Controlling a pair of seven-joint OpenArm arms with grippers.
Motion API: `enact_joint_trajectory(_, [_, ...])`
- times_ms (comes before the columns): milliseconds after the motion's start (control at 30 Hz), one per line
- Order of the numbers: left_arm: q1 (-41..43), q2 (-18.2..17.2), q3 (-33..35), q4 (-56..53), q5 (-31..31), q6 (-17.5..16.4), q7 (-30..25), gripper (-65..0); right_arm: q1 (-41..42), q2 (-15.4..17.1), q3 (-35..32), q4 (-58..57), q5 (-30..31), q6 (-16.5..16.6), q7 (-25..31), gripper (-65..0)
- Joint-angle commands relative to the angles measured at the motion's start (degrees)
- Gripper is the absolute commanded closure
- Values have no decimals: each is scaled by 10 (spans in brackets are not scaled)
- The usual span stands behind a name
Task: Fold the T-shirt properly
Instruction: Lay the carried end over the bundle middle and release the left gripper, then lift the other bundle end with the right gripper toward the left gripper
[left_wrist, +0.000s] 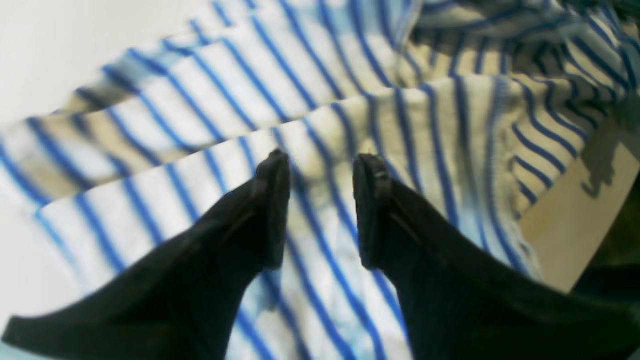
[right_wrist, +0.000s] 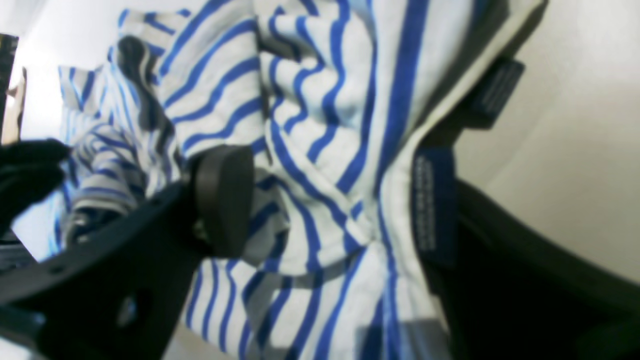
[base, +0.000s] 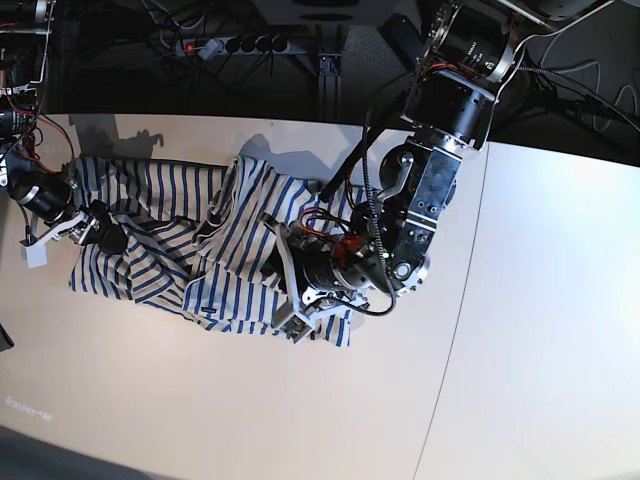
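Observation:
The T-shirt (base: 160, 200), white with thin blue stripes, lies crumpled across the left half of the white table (base: 200, 400). My left gripper (base: 295, 300) hovers low over the shirt's right end. In the left wrist view its black fingers (left_wrist: 275, 165) stand apart above a fold of the T-shirt (left_wrist: 250, 75), and the cloth lies in folds beneath them. My right gripper (base: 103, 237) is at the shirt's left edge. In the right wrist view the right gripper (right_wrist: 345, 220) is wide open with bunched T-shirt (right_wrist: 320, 100) between its fingers.
A small white block (base: 35, 252) sits by the table's left edge on the right gripper. A seam (base: 470, 300) divides the table into two panels. A power strip and cables (base: 220, 45) lie behind the far edge. A dark tag (right_wrist: 495, 92) hangs at the hem.

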Motion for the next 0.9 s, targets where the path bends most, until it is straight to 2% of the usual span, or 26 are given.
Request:
enact_joint_trajectory(0, [-14,6,-14,10,-15,-8,-6,-251,-9,2,-9,-5,-56,31,-54,-383])
enact_joint_trajectory(100, [-14,6,-60,10,-43,-10,8,-251,-9,2,-9,-5,-76,31,-49,-223])
enact_joint_trajectory(200, [-14,6,-100,10,-66,-18,19,-251,-9,3,-9,-5,-121,31,-11,-20])
enact_joint_trajectory(233, [-14,4,-111,10,-75,-24,23,-251,-9,3,-9,-5,-129,31,-1,0])
enact_joint_trajectory(367, [-10,-23,-135,10,-104,-28,31,-251,-9,5,-3,-5,-157,31,26,0])
enact_joint_trajectory(567, [36,-81,-138,10,-109,-36,28,-251,-9,12,41,-5,-253,28,67,0])
enact_joint_trajectory(700, [84,-108,-138,10,-110,-38,-12,-251,-10,31,57,-5,-231,28,66,0])
enact_joint_trajectory(800, [110,-108,-138,9,-107,-39,-48,-251,-9,43,57,3,-184,29,66,0])
enact_joint_trajectory(867, [114,-108,-138,9,-108,-39,-56,-251,-9,42,57,24,-174,29,63,0])
